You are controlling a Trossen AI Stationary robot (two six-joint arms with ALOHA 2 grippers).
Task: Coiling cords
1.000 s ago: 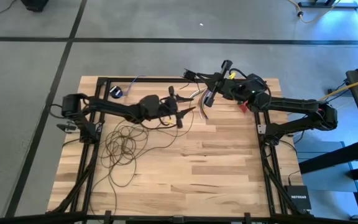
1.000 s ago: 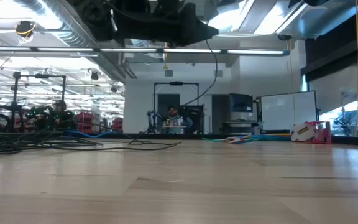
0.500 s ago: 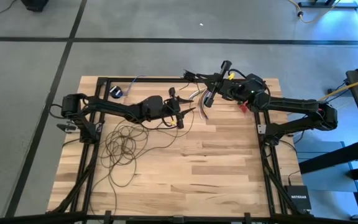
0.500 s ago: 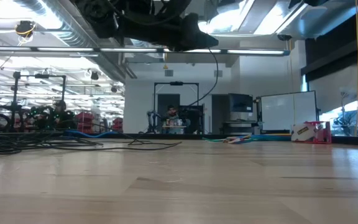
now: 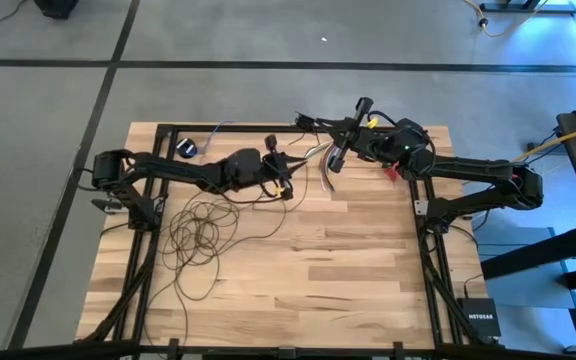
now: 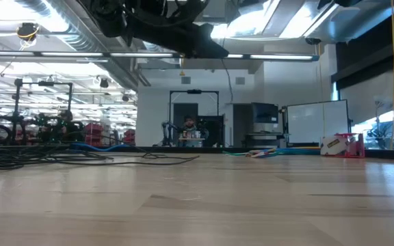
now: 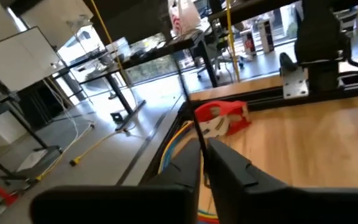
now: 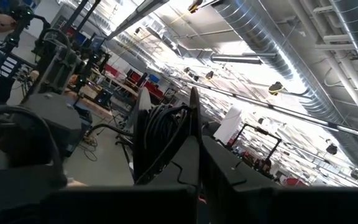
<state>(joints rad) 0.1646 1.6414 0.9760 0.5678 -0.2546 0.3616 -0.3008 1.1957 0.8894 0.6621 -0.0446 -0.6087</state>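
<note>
Cords [image 5: 200, 232] lying mostly as loose, tangled loops on the left part of the surface [image 5: 348, 270], with thin strands running toward the near edge. Small black round puck [image 5: 186, 148] at the far left corner, apart from the loops. Seen from table height as a low dark tangle [image 6: 40, 156] on the left.

Left tool [image 5: 286, 186] raised over the far middle of the surface, just right of the loops. Fingers [image 7: 229, 168] pressed together, clenched; impossible to tell whether a strand sits between them.

Right tool [image 5: 333, 152] at the far edge, close to the left one, clenched shut. Multicoloured wires [image 5: 313, 150] just beside it. Red tape holder [image 5: 392, 172] a little more to the right.
</note>
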